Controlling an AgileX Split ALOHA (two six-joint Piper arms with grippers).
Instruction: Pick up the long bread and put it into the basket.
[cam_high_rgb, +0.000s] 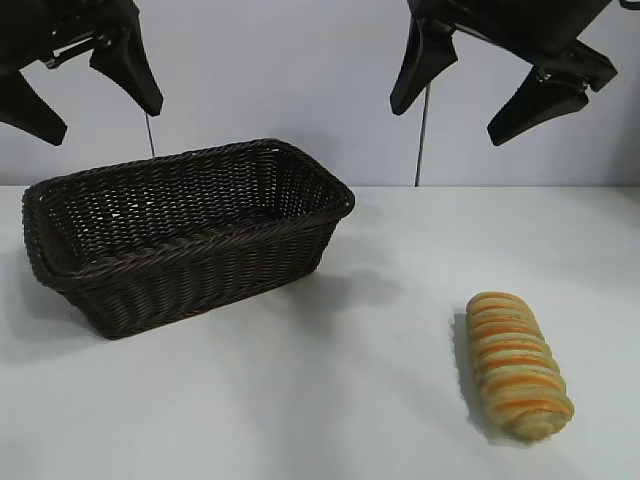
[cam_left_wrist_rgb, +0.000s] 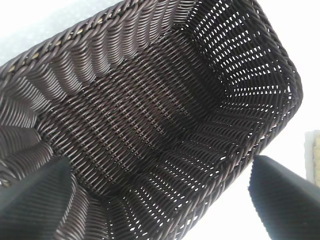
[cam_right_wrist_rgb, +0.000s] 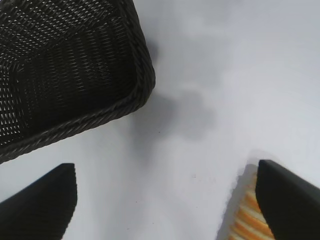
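Note:
The long bread (cam_high_rgb: 516, 365), a tan loaf with orange stripes, lies on the white table at the front right. A sliver of the long bread (cam_right_wrist_rgb: 249, 220) shows beside one finger in the right wrist view. The dark woven basket (cam_high_rgb: 190, 232) stands at the left with nothing in it. High above the basket hangs my left gripper (cam_high_rgb: 98, 112), open and holding nothing; its wrist view looks down into the basket (cam_left_wrist_rgb: 150, 115). My right gripper (cam_high_rgb: 462, 105) hangs open high above the table, up and back from the bread.
The white table (cam_high_rgb: 360, 340) runs bare between basket and bread. A grey wall stands behind. One corner of the basket (cam_right_wrist_rgb: 75, 85) shows in the right wrist view.

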